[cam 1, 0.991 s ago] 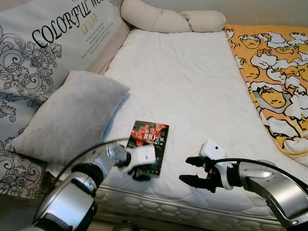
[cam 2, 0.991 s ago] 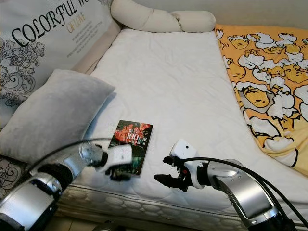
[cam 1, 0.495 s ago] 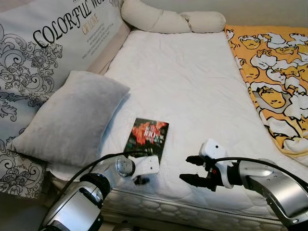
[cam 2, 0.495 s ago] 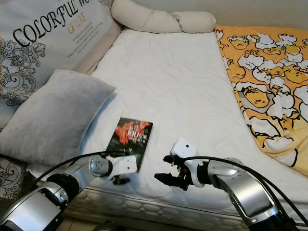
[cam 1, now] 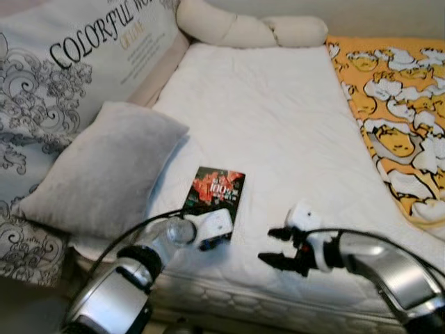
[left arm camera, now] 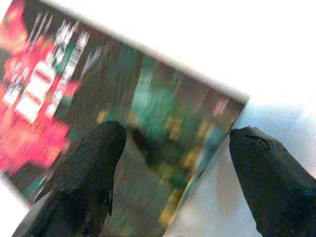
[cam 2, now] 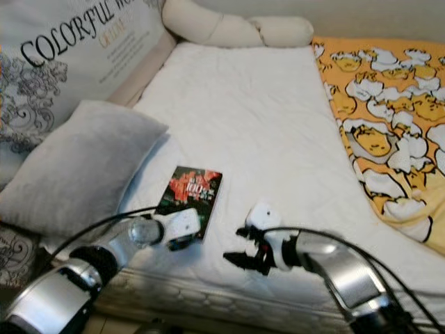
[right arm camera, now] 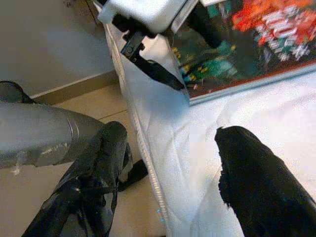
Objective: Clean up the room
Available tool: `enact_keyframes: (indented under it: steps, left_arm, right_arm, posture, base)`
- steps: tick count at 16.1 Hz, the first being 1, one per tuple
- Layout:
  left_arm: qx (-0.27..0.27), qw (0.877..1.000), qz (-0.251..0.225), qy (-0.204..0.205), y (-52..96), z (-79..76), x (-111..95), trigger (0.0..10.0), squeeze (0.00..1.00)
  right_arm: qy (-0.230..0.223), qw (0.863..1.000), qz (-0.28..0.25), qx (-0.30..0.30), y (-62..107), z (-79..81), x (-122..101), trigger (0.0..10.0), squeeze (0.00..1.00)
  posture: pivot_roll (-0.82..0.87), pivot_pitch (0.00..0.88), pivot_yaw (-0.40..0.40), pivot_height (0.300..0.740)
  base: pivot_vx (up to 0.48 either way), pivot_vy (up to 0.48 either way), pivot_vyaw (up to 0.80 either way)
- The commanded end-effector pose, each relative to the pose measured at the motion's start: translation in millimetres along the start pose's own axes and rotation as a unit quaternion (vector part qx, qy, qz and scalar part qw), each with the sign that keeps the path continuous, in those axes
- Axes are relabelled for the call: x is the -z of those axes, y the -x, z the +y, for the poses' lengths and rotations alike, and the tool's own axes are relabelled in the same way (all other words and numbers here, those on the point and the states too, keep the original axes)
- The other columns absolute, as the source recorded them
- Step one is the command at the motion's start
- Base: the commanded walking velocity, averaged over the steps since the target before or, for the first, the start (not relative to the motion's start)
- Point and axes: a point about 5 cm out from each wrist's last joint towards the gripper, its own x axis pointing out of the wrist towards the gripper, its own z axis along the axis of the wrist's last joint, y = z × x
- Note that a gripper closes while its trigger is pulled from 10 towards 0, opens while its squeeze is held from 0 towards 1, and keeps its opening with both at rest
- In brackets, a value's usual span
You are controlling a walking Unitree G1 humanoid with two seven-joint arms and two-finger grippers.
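Note:
A book with a dark red and green cover lies flat on the white mattress, near its front left edge. My left gripper is at the book's near end and stands open. In the left wrist view one finger hangs over the cover of the book, and the other finger is beyond its edge, over the sheet. My right gripper hovers open just right of the book, pointing left. The right wrist view looks past the right gripper to the book.
A grey pillow leans left of the book against a large printed cushion. A cream bolster lies at the head. A yellow patterned blanket covers the right side. Bare floor lies below the mattress edge.
My left gripper shifted and turned a little at the book's near end. The right gripper has stayed in place, open.

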Motion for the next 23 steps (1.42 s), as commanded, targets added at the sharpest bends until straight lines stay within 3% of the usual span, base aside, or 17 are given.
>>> enact_keyframes:
  steps: [1,3,6,7,8,9,11,13,14,16,17,19,21,22,23]
  left_arm:
    - [0.007,0.999,-0.029,0.021,-0.5,2.7,-9.7,10.0,0.0]
    - [-0.002,0.999,-0.039,0.036,-1.3,5.2,-14.5,10.0,0.0]
    - [-0.016,0.991,-0.085,0.099,1.6,17.4,-25.9,10.0,0.0]
    - [-0.04,0.975,-0.131,0.173,10.6,34.4,-27.8,10.0,0.0]
    - [-0.061,0.962,-0.155,0.216,17.5,44.7,-25.5,10.0,0.0]
    - [-0.09,0.947,-0.179,0.252,27.1,55.6,-20.7,10.0,0.0]
    - [-0.115,0.932,-0.194,0.283,35.3,63.2,-16.0,10.0,0.0]
    - [-0.164,0.885,-0.215,0.379,54.6,72.6,-5.2,10.0,0.0]
    - [-0.191,0.869,-0.222,0.399,66.3,73.3,-1.5,10.0,0.0]
    - [-0.216,0.862,-0.229,0.398,76.6,70.7,1.7,10.0,0.0]
    - [-0.238,0.858,-0.228,0.395,84.7,69.3,4.0,10.0,0.0]
    - [-0.311,0.837,-0.196,0.404,102.1,66.4,16.4,10.0,0.0]
    - [-0.328,0.835,-0.186,0.401,111.2,60.7,17.1,10.0,0.0]
    - [-0.34,0.832,-0.207,0.386,118.5,56.4,12.9,10.0,0.0]
    - [-0.334,0.838,-0.209,0.378,120.0,48.5,10.1,10.0,0.0]
  right_arm:
    - [0.01,1.0,0.002,0.009,-0.8,-6.9,2.7,10.0,0.0]
    - [0.006,1.0,0.005,0.014,-2.4,-12.1,9.0,10.0,0.0]
    - [0.003,1.0,0.007,0.03,-3.3,-26.0,27.2,10.0,0.0]
    - [-0.012,0.998,-0.023,0.065,1.8,-35.6,33.1,10.0,0.0]
    - [-0.021,0.996,-0.041,0.076,5.2,-39.1,34.8,10.0,0.0]
    - [-0.014,0.993,-0.054,0.106,8.5,-42.7,31.2,10.0,0.0]
    - [-0.009,0.988,-0.071,0.133,7.2,-46.1,24.1,10.0,0.0]
    - [-0.003,0.971,-0.121,0.205,3.5,-51.1,-2.7,10.0,0.0]
    - [-0.019,0.955,-0.156,0.251,2.5,-53.5,-17.1,10.0,0.0]
    - [-0.043,0.937,-0.195,0.287,0.1,-53.4,-28.0,10.0,0.0]
    - [-0.071,0.921,-0.22,0.315,-3.5,-53.2,-33.3,10.0,0.0]
    - [-0.131,0.89,-0.235,0.368,-13.9,-49.5,-30.9,10.0,0.0]
    - [-0.135,0.887,-0.222,0.382,-18.0,-43.4,-26.8,10.0,0.0]
    - [-0.135,0.89,-0.213,0.379,-21.0,-37.3,-24.6,10.0,0.0]
    - [-0.135,0.893,-0.209,0.374,-22.9,-32.9,-21.5,10.0,0.0]
  posture:
    - [-0.1,0.0,0.068,0.74]
    - [-0.11,0.0,0.069,0.74]
    - [-0.1,0.0,0.071,0.74]
    - [-0.1,0.0,0.075,0.74]
    - [-0.1,0.0,0.079,0.74]
    - [-0.09,0.0,0.077,0.74]
    - [-0.08,0.0,0.074,0.74]
    - [-0.05,0.0,0.06,0.74]
    - [-0.04,0.0,0.059,0.74]
    - [-0.04,0.0,0.063,0.74]
    - [-0.04,0.0,0.066,0.74]
    - [-0.02,0.0,0.065,0.74]
    - [-0.02,0.0,0.062,0.74]
    - [-0.02,0.0,0.061,0.74]
    - [-0.01,0.0,0.056,0.74]
  base:
    - [0.0,0.0,0.0]
    - [0.0,0.0,0.0]
    - [0.0,0.0,0.0]
    - [0.0,0.0,0.0]
    - [0.0,0.0,0.0]
    - [0.0,0.0,0.0]
    - [0.0,0.0,0.0]
    - [0.0,0.0,0.0]
    - [0.0,0.0,0.0]
    - [0.0,0.0,0.0]
    - [0.0,0.0,0.0]
    - [0.0,0.0,0.0]
    - [0.0,0.0,0.0]
    - [0.0,0.0,0.0]
    - [0.0,0.0,0.0]
